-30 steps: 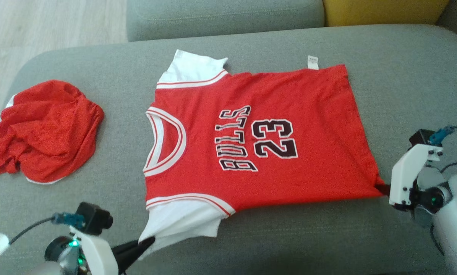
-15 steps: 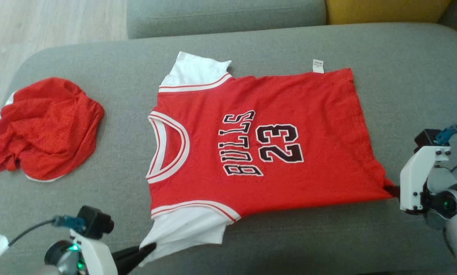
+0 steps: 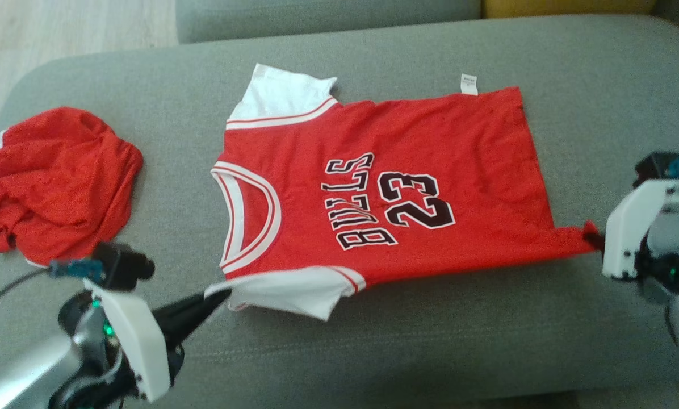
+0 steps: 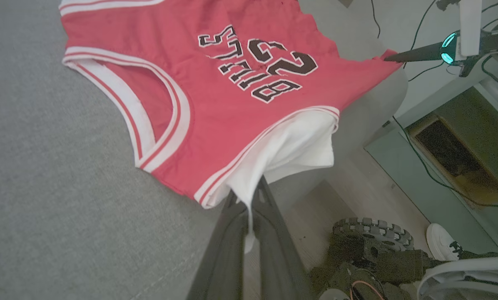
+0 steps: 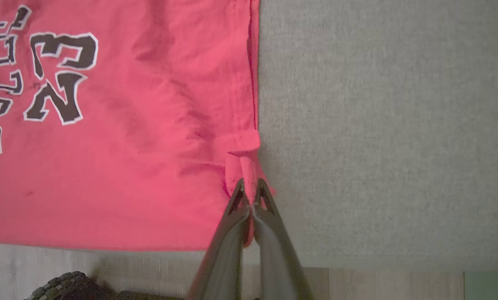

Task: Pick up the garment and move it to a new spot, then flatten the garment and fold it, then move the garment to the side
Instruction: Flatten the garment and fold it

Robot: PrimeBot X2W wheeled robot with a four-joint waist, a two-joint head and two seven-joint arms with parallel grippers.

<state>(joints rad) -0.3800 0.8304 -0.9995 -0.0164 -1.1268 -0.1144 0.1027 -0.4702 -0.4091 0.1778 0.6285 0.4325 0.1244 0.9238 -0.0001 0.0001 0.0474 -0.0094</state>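
The garment (image 3: 385,187) is a red jersey with white sleeves and "BULLS 23" on it, spread on the grey couch seat (image 3: 430,341), collar to the left. Its near edge is raised off the cushion. My left gripper (image 3: 217,295) is shut on the near white sleeve (image 3: 294,289), which the left wrist view shows pinched between the fingers (image 4: 249,200). My right gripper (image 3: 598,238) is shut on the near hem corner (image 5: 245,166) at the right. In the right wrist view the red cloth (image 5: 107,146) bunches into the fingertips (image 5: 249,196).
A second red garment (image 3: 50,182) lies crumpled on the cushion at the left. The couch's front edge runs just below the jersey, with wooden floor (image 4: 357,196) and my wheeled base (image 4: 374,241) beyond it. The backrest (image 3: 328,17) is behind.
Both grippers have lifted the jersey's near edge and carried it away from the couch's front edge. The near sleeve now hangs from the left gripper. The head camera has also shifted.
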